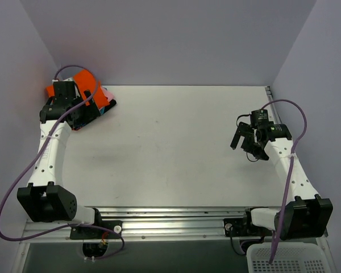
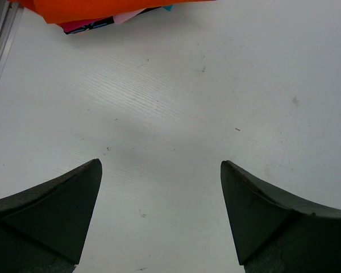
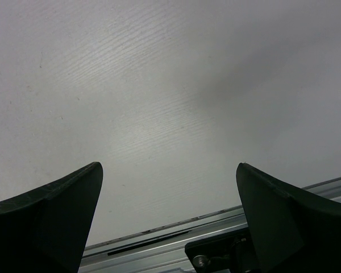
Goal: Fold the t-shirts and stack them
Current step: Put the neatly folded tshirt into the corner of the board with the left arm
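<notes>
You have the folded cloth t-shirt stack (image 1: 86, 78), bright orange on top, in the far left corner of the white desk (image 1: 170, 148). Left gripper (image 2: 159, 165) wide, empty, beside it; right gripper (image 3: 167, 165) wide, empty, near right edge.

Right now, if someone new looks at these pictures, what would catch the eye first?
The bright orange t-shirt stands out first, lying on top of a small stack in the far left corner of the white table. The left pincer hangs open over bare table close to that stack. The right pincer hangs open over the right side of the table.
</notes>
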Tool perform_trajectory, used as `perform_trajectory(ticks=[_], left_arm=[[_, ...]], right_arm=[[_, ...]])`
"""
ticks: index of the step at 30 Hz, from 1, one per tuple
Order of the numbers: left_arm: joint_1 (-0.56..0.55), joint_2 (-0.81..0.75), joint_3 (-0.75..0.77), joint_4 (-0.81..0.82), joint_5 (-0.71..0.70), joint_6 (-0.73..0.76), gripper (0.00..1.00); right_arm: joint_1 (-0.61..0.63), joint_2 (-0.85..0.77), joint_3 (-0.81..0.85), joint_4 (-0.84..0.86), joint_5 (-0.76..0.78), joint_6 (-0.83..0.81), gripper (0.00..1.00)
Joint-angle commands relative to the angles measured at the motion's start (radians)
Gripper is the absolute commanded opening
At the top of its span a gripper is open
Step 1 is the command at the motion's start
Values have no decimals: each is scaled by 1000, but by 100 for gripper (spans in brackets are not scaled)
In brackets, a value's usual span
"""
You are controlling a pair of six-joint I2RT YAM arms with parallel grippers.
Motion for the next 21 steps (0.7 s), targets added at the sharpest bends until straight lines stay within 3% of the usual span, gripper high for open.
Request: perform_trajectory(ticks=[1, 21], left_arm=[[2, -22, 28, 7, 12, 25, 94], [0, -36, 31, -11, -11, 31, 94]], right_arm=[[11, -26, 10, -45, 34, -4, 100], [33, -39, 3, -47, 45, -4, 100]])
